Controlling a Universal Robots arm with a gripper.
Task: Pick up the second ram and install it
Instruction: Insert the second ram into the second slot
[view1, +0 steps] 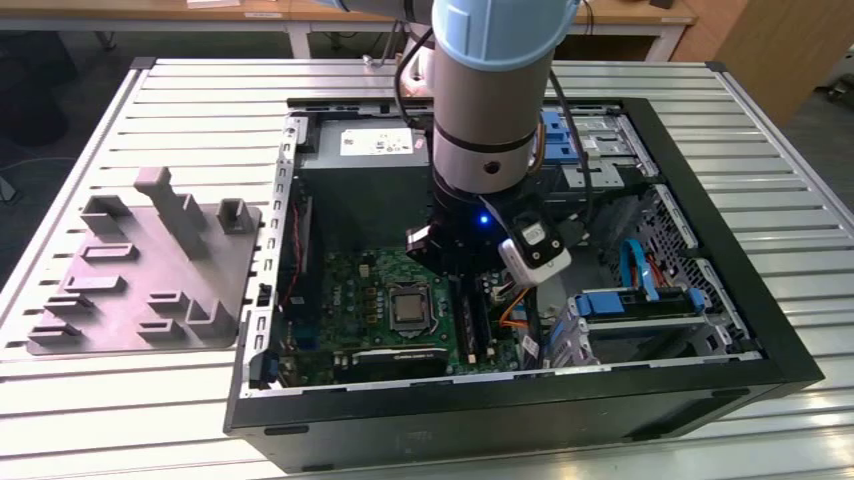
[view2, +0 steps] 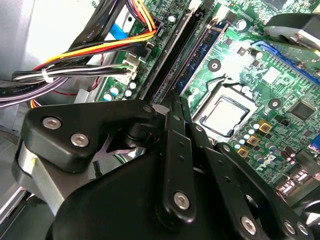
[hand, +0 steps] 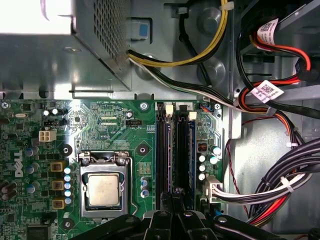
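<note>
Second ram — standing in memory slot.
My jaws are shut above it; best held square, pressed down evenly.

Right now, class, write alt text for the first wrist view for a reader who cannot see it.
Black robot jaws hang over the long memory slots of a green motherboard inside a computer case, with the silver processor beside them and bundled cables opposite.

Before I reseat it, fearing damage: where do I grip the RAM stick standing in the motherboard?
Likely best: pinch the RAM stick across its flat faces at the top edge, from straight above: it stands edge-up on the motherboard, only that edge exposed.
</note>
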